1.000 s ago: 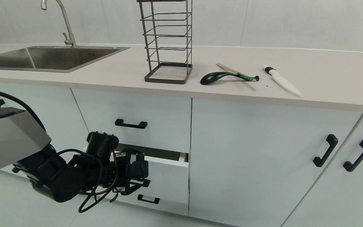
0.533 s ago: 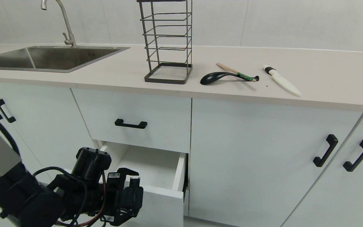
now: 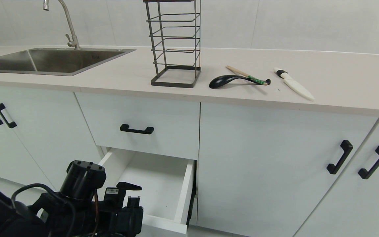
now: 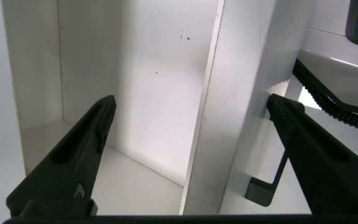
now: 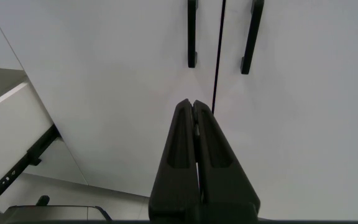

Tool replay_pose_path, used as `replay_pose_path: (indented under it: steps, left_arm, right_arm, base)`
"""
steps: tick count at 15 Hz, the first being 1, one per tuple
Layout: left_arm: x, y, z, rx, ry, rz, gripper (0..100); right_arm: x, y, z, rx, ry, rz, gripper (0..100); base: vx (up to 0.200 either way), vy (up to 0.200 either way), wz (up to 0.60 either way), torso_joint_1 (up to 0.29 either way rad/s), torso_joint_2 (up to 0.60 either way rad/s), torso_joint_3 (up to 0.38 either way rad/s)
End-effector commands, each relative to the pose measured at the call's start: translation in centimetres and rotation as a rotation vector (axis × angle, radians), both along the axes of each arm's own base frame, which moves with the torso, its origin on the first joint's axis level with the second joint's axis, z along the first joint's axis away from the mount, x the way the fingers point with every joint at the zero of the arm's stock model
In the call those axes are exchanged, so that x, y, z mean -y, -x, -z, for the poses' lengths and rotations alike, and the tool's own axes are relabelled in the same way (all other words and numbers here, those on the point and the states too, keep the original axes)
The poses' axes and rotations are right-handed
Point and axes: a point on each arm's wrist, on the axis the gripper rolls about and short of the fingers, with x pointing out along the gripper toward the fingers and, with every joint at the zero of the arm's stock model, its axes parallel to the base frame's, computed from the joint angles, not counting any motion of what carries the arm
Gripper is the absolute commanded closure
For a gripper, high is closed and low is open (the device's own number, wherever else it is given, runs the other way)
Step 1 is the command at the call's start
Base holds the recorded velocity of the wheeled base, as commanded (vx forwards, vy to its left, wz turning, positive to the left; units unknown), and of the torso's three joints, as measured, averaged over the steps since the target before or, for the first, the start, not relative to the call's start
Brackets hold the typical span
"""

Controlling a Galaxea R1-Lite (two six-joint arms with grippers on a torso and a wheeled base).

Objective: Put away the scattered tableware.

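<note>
On the counter lie a black spoon (image 3: 223, 80), wooden chopsticks (image 3: 244, 74) resting across its handle, and a white knife (image 3: 295, 85) to their right. The lower drawer (image 3: 184, 184) under the counter stands pulled out, its inside bare. My left gripper (image 3: 129, 201) is low at the drawer's front. Seen from the left wrist, that gripper (image 4: 192, 104) is open, its fingers (image 4: 73, 158) straddling the drawer's front panel (image 4: 229, 106) near its black handle (image 4: 267, 186). My right gripper (image 5: 193, 107) is shut on nothing, facing white cabinet doors.
A tall wire rack (image 3: 175, 42) stands mid-counter, with a steel sink (image 3: 51, 60) and faucet (image 3: 65, 19) to the left. A shut upper drawer (image 3: 137, 129) sits over the open one. Cabinet doors with black handles (image 3: 340, 157) are on the right.
The lower drawer has slid out from a narrow gap to well open. My left arm has drawn back and down toward the frame's bottom with it.
</note>
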Motion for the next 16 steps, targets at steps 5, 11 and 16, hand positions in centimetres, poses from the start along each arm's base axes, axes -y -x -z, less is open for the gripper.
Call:
replay_pose_path:
  steps: [5, 11, 16]
  left_arm:
    - [-0.5, 2.0, -1.5, 0.047, 0.032, 0.019, 0]
    - [0.4, 3.9, -7.0, 0.048, 0.309, 0.029, 0]
    - [-2.8, 2.8, -10.4, -0.117, 0.636, -0.241, 0]
  right_arm:
    - [0.0, 0.0, 0.0, -0.001, 0.0, -0.001, 100]
    - [0.0, 0.0, 0.0, -0.001, 0.0, -0.001, 100]
    - [0.0, 0.0, 0.0, -0.001, 0.0, -0.001, 100]
  base:
    - [0.0, 0.0, 0.0, 0.0, 0.0, 0.0]
    - [0.0, 0.0, 0.0, 0.0, 0.0, 0.0]
    - [0.0, 0.0, 0.0, 0.0, 0.0, 0.0]
